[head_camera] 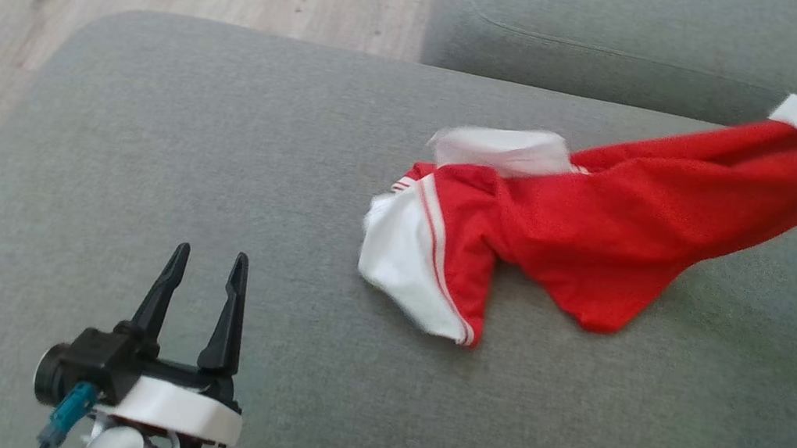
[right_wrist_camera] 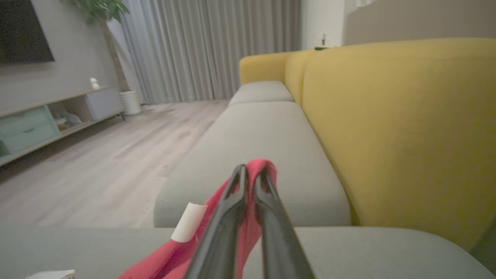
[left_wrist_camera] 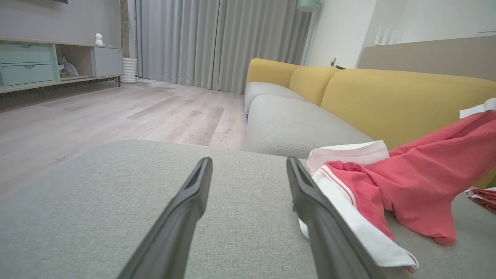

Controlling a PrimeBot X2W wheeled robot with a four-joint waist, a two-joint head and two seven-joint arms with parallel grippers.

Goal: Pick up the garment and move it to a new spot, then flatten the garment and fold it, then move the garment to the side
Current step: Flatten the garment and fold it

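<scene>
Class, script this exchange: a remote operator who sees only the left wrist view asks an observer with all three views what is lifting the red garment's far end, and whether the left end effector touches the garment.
Operator: The red garment rises out of my frame on the right. What lifts it?
Observer: The right end effector, shut on a fold of its red fabric.
Operator: The left end effector overlaps the white hem in my frame. Touching?
Observer: No. In the head view it is open and sits apart from the hem, with bare gray cushion between them.
</scene>
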